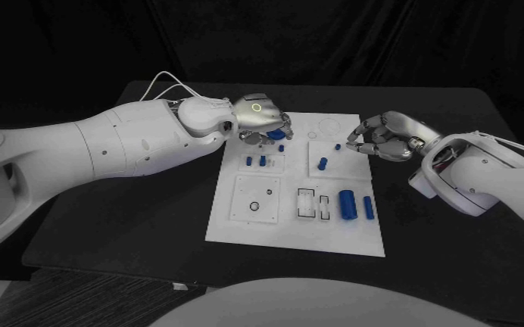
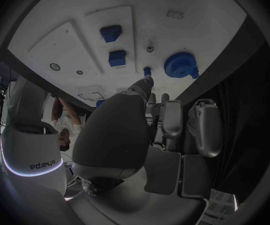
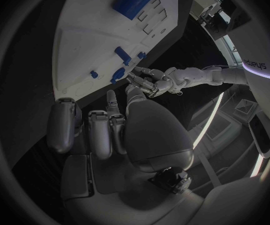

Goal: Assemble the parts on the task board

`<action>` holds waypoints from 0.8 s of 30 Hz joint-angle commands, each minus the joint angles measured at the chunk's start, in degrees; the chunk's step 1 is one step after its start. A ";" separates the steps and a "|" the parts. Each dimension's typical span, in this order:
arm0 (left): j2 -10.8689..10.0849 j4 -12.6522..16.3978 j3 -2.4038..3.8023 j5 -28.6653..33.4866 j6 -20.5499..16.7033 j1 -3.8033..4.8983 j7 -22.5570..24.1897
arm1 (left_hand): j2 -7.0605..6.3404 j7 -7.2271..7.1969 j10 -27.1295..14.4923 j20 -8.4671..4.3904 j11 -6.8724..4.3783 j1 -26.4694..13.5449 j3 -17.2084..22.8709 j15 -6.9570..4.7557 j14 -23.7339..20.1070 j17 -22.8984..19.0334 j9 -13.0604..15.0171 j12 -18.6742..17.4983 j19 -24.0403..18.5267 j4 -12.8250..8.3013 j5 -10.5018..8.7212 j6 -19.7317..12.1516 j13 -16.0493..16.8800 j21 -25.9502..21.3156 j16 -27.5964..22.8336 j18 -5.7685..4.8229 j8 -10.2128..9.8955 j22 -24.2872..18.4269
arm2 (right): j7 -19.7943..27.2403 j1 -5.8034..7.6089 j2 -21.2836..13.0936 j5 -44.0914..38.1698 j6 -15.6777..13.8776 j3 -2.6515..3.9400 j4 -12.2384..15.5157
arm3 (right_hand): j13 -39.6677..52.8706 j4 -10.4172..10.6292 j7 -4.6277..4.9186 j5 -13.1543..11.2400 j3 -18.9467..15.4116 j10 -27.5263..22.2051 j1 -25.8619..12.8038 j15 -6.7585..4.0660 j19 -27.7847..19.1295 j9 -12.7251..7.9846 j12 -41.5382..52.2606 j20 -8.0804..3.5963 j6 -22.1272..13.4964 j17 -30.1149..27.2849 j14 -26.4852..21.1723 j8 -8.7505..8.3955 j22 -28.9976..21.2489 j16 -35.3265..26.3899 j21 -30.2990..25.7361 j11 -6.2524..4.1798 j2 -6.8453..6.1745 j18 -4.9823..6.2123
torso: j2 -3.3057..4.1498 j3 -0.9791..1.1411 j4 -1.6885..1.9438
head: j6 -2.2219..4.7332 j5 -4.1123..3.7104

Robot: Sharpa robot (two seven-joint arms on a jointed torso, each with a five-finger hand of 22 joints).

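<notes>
The board [image 1: 297, 225] lies in the middle of the frame, its long axis running from the near edge up toward the far edge, slightly tilted. The left hand [image 1: 260, 119] hovers over the board's upper left corner, fingers pointing down beside a blue gear [image 2: 180, 65]; whether it holds anything cannot be told. The right hand [image 1: 382, 138] sits at the board's upper right edge, fingers curled inward with nothing seen in them. A large cylinder [image 1: 347, 203] lies in the lower right part of the board, its long axis running near to far, with a slimmer peg [image 1: 368, 207] just beside it, parallel. A small peg [image 1: 324, 163] stands upright right of mid-board.
</notes>
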 commanded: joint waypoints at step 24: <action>2.14 -1.28 0.06 -0.13 2.54 -1.10 -0.32 | -0.96 0.67 8.31 -0.12 -0.79 -3.76 4.23 -1.05 1.89 -0.55 -4.42 -2.82 1.49 -1.42 -0.11 3.85 -4.86 2.04 3.09 -2.62 -0.04 11.65 | -0.56 -0.11 0.18 -0.06 1.08 0.03 -0.53 | 13.12 0.24 0.06 1.62 0.15 6.18 2.49 -0.47 0.72 0.03 -0.85 -0.24 0.08 10.54 4.77 1.16 10.73 -1.87 -0.24 -0.27 0.65 0.93 | 0.00 0.02 -0.02 | -0.01 -0.05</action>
